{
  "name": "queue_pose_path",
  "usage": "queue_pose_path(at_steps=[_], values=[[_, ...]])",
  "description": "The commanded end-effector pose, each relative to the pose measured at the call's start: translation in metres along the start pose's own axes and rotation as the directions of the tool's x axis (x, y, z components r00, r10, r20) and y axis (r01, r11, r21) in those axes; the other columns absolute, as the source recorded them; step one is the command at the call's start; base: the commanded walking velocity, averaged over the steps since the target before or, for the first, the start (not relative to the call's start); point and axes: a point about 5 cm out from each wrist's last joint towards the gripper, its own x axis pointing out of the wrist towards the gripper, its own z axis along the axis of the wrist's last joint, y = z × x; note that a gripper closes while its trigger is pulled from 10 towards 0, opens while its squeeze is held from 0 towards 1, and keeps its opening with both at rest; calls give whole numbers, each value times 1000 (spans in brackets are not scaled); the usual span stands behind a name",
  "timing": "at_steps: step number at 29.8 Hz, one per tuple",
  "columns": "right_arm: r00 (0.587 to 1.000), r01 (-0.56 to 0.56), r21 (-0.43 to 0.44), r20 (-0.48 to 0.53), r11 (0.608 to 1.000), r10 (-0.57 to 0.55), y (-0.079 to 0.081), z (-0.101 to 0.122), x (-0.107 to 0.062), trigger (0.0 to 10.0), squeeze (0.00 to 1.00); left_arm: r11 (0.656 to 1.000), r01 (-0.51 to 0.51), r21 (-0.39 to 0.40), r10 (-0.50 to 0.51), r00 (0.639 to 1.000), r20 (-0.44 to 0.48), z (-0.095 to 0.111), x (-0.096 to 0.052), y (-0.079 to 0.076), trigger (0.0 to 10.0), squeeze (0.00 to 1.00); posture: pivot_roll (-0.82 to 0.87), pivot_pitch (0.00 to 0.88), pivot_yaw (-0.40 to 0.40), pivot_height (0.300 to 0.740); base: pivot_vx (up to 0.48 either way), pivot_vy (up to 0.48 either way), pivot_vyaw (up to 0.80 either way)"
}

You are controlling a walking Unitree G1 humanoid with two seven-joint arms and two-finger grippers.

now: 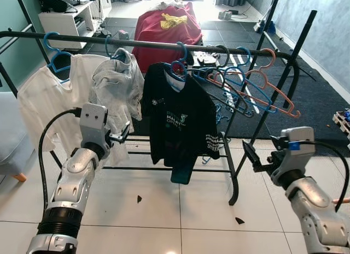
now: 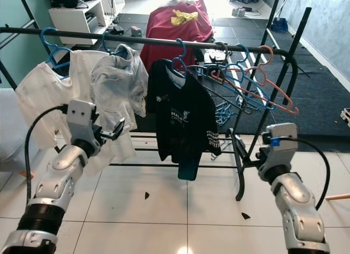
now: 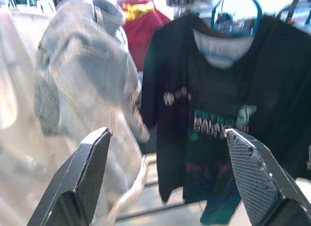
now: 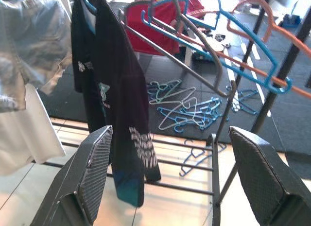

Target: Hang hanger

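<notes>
A black rail (image 1: 136, 43) of a clothes rack runs across in front of me. A black T-shirt (image 1: 180, 120) hangs on a blue hanger (image 1: 179, 60) near its middle. To its left hang a grey garment (image 1: 117, 84) and a white shirt (image 1: 49, 101) on a blue hanger (image 1: 54, 52). Several empty blue, orange and grey hangers (image 1: 249, 82) hang on the rail's right part. My left gripper (image 1: 121, 135) is open, raised before the grey garment, holding nothing. My right gripper (image 1: 250, 154) is open and empty, low beside the rack's right leg (image 1: 234, 177).
Loose blue and grey hangers (image 4: 187, 107) lie on the dark carpet behind the rack. A red-covered object (image 1: 167, 27) with a yellow cloth stands further back. A white cabinet (image 1: 63, 19) is at the back left. White tiled floor (image 1: 164, 210) spreads under the rack.
</notes>
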Motion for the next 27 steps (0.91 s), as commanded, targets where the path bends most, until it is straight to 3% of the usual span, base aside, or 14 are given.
queue_pose_path(at_steps=[1,10,14,21,27], values=[[1000,-21,-25,6,999,21,5,-1,0,10000,0,999,27,-27,-25,998,59,10,6,-8,10000,0,-105,96,-48,740,390,0,0],[999,-28,-33,30,999,29,3,4,2,10000,0,995,72,-67,-59,984,169,41,20,-24,10000,0,-112,94,-47,740,415,0,0],[999,-31,-33,32,999,32,4,4,2,10000,0,995,73,-67,-60,982,181,45,21,-25,10000,0,-112,94,-47,740,428,0,0],[999,-38,-32,35,999,39,6,4,2,10000,0,998,55,-27,-48,978,203,54,23,-17,10000,0,-111,96,-45,740,403,0,0],[999,-36,-43,36,998,38,2,5,2,10000,0,996,70,55,-78,986,146,46,19,-8,10000,0,-110,98,-45,740,0,0,0]])
